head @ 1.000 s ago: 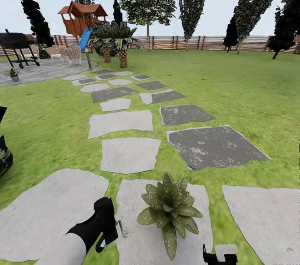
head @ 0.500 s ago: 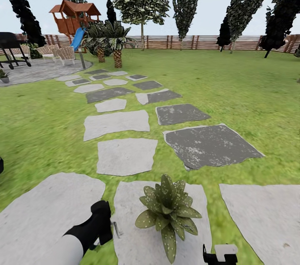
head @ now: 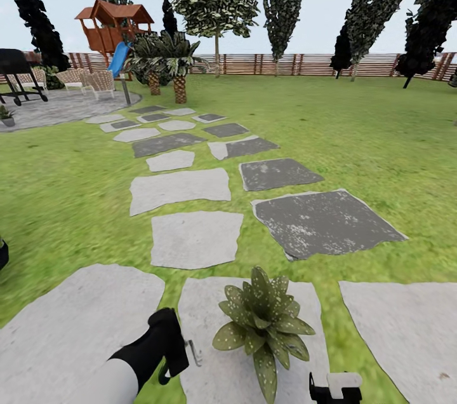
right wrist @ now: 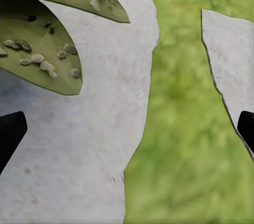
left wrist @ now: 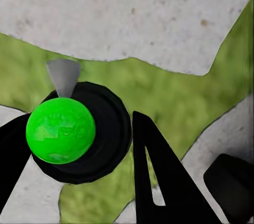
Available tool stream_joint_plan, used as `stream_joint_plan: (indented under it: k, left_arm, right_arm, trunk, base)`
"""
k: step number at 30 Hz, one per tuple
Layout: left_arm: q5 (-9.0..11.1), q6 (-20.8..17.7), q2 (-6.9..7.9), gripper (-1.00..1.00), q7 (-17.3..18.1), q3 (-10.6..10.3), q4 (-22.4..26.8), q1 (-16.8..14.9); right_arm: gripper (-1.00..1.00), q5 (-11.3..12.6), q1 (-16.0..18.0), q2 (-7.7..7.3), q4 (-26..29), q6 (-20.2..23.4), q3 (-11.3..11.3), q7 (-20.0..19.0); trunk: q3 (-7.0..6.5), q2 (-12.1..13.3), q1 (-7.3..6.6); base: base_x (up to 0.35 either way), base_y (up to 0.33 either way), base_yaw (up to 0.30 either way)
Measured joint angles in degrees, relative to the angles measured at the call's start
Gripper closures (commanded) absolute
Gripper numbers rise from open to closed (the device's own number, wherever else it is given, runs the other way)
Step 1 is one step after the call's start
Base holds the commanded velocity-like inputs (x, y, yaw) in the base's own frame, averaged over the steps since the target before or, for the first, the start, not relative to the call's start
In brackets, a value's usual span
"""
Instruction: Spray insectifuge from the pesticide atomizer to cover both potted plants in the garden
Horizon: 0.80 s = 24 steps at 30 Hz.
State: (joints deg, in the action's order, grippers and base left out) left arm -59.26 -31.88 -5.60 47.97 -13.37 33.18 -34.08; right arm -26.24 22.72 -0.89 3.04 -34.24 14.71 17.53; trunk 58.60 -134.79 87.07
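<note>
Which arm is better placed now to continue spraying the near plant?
Left. The left gripper holds the pesticide atomizer beside the potted plant; the right gripper is open with nothing in it.

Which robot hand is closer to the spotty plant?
Right, I think. The right end effector sits just beside the plant; its camera shows leaves close up. The left end effector sits slightly farther away.

No readable text, label, brand, number or sign can be made out in any of the views (lawn, stones and plants carry no lettering).
</note>
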Motion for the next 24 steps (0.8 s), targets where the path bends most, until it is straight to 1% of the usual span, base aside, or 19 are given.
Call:
stream_joint_plan:
  k: [2,3,4,5,6,7,9,11,12,13,14,15,17,19,21,24]
  left_arm:
    - [-0.01,0.05,-0.45,1.0,1.47,-0.05,-0.33,0.0]
    - [1.02,0.03,-1.03,1.0,2.26,-0.03,-0.27,0.0]
    - [2.64,0.14,-1.42,1.0,2.6,-0.09,0.02,0.0]
    - [3.77,0.27,-1.55,1.0,2.72,-0.14,0.2,0.0]
    - [4.57,0.39,-1.62,1.0,2.74,-0.19,0.29,0.0]
    - [4.93,0.47,-1.61,1.0,2.7,-0.27,0.3,0.0]
    - [4.96,0.55,-1.16,1.0,2.52,-0.63,0.3,-0.01]
    - [4.58,0.57,-0.63,1.0,2.49,-0.65,0.13,-0.01]
    - [4.4,0.59,0.01,1.0,2.47,-0.64,0.12,-0.01]
    - [4.34,0.66,1.35,1.0,2.41,-0.42,0.25,-0.04]
    - [4.87,0.59,1.96,1.0,2.36,-0.23,0.33,-0.07]
    - [5.1,0.63,2.04,1.0,2.34,-0.17,0.36,-0.08]
    - [5.36,2.67,1.42,1.0,2.11,0.02,0.46,-0.09]
    - [5.59,4.7,-0.55,1.0,1.53,0.15,0.62,-0.09]
    - [5.41,5.07,-1.16,1.0,1.42,0.16,0.64,-0.09]
    - [5.36,5.22,-1.3,1.0,1.37,0.24,0.65,-0.09]
  right_arm:
    - [-1.0,0.01,0.0,0.01,0.0,0.01,0.0,0.0]
    - [-1.0,0.01,0.0,0.01,0.0,0.01,0.02,0.0]
    - [-1.0,-0.02,0.0,0.01,-0.01,0.01,0.01,0.0]
    - [-1.0,-0.03,0.0,0.01,-0.01,0.01,0.0,0.0]
    - [-1.0,-0.01,0.0,0.01,-0.02,0.01,0.0,0.0]
    - [-1.0,0.0,0.0,0.01,-0.03,0.01,0.0,0.0]
    - [-1.0,-0.03,0.0,0.01,-0.01,0.01,0.0,0.0]
    - [-1.0,-0.04,0.0,0.01,-0.01,0.0,-0.01,0.0]
    - [-1.0,-0.03,0.0,0.01,-0.01,0.01,-0.01,0.0]
    - [-1.0,-0.01,0.0,0.01,0.01,0.01,-0.01,0.0]
    - [-1.0,-0.02,0.0,0.01,-0.02,0.01,-0.01,0.0]
    - [-1.0,-0.03,0.0,0.01,-0.01,0.01,0.0,0.0]
    - [-1.0,-0.03,0.0,0.01,0.0,0.01,0.0,0.0]
    - [-1.0,-0.04,0.0,0.01,-0.01,0.01,0.0,0.0]
    - [-1.0,-0.02,0.0,0.01,-0.02,0.01,0.0,0.0]
    - [-1.0,-0.05,0.0,0.01,-0.06,0.01,-0.01,0.0]
  trunk:
    - [0.0,0.0,0.0]
    - [0.0,0.0,0.0]
    - [0.0,0.0,0.0]
    - [0.0,0.0,0.0]
    - [0.0,0.0,0.0]
    - [0.0,0.0,0.0]
    - [0.0,0.0,0.0]
    - [0.0,0.0,0.0]
    - [0.0,0.0,0.0]
    - [0.0,0.0,0.0]
    - [0.0,0.0,0.0]
    - [0.0,0.0,0.0]
    - [0.0,0.0,0.0]
    - [0.0,0.0,0.0]
    - [0.0,0.0,0.0]
    - [0.0,0.0,0.0]
  base:
    - [0.0,0.0,0.0]
    - [0.0,0.0,0.0]
    - [0.0,0.0,0.0]
    - [0.0,0.0,0.0]
    - [0.0,0.0,0.0]
    - [0.0,0.0,0.0]
    - [0.0,0.0,0.0]
    - [0.0,0.0,0.0]
    - [0.0,0.0,0.0]
    - [0.0,0.0,0.0]
    - [0.0,0.0,0.0]
    - [0.0,0.0,0.0]
    - [0.0,0.0,0.0]
    - [0.0,0.0,0.0]
    - [0.0,0.0,0.0]
    - [0.0,0.0,0.0]
